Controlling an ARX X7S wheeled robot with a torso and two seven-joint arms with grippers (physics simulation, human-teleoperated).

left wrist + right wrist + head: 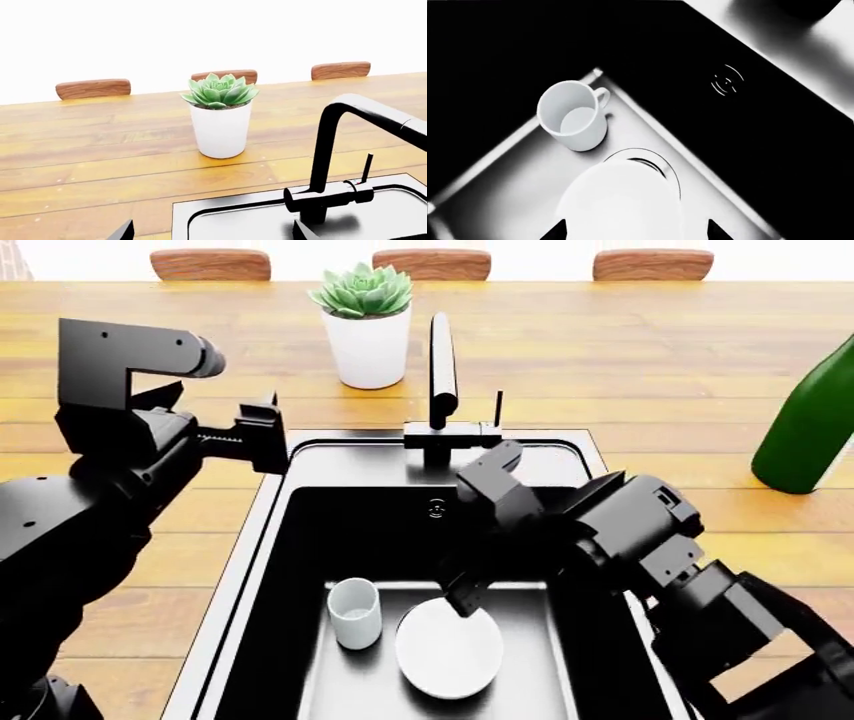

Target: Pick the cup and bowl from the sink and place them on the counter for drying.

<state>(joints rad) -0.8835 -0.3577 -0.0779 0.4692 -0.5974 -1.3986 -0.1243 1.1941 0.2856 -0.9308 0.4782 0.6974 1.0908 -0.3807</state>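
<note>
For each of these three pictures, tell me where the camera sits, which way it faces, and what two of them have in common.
Head view: on the robot's head, facing forward and down over the sink; both arms show, the right gripper above the bowl.
Left wrist view: near the left gripper, level across the counter at the plant pot and faucet; only fingertips show.
Right wrist view: looking down into the sink at cup and bowl.
Head and right wrist views share cup and bowl.

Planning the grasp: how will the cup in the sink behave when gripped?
The cup looks rigid, smooth and glossy, so probably slippery. Standing upright on the sink floor, it may tip if nudged high. Empty, so likely light.
</note>
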